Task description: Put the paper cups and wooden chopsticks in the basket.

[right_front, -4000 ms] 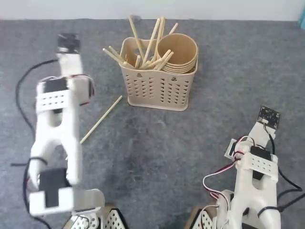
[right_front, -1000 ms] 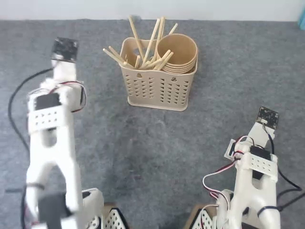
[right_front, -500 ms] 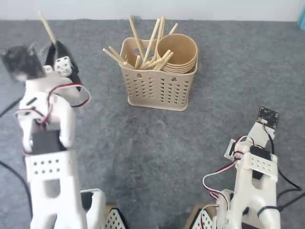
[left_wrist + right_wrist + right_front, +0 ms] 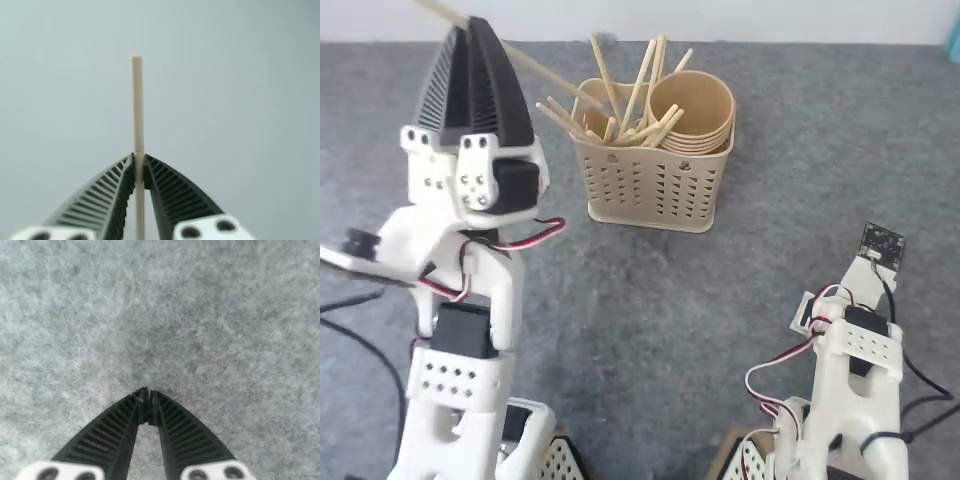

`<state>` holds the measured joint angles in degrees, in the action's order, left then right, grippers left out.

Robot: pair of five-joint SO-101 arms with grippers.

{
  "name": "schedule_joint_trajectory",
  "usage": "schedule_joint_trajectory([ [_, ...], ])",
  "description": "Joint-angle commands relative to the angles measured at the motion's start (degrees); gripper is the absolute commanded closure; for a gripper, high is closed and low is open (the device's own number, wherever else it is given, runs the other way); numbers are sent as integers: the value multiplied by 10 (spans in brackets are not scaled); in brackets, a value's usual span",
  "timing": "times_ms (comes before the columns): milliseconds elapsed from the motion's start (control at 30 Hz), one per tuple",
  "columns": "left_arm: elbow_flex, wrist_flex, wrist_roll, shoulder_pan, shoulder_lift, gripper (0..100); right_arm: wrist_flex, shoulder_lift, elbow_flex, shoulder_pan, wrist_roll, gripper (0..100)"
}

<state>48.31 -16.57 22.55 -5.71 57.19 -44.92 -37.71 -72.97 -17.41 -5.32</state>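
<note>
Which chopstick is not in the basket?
The chopstick clamped in the left gripper, raised beside the basket; the other chopsticks all stand inside it.

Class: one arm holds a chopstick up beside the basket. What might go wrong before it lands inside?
The left gripper pinches the chopstick only at one point along its length, so it may pivot or slip. The basket is already crowded with splayed sticks; the new one may catch on them and fall onto the carpet.
</note>
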Motion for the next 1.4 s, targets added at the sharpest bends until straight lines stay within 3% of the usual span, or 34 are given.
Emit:
schedule_joint_trajectory([
  [0, -33, -18, -40, -18, -37, 986, -2, -16, 2, -4, 7, 991],
  [633, -46, -22, -48, 13, -248, 981, -2, -16, 2, -4, 7, 991],
  [867, -34, -1, -47, 20, -251, 735, -2, -16, 2, -4, 7, 991],
  [1167, -31, 178, -45, 20, -83, 792, -1, -16, 2, -4, 7, 991],
  [1367, -31, 356, -45, 20, 76, 917, -1, -16, 2, -4, 7, 991],
])
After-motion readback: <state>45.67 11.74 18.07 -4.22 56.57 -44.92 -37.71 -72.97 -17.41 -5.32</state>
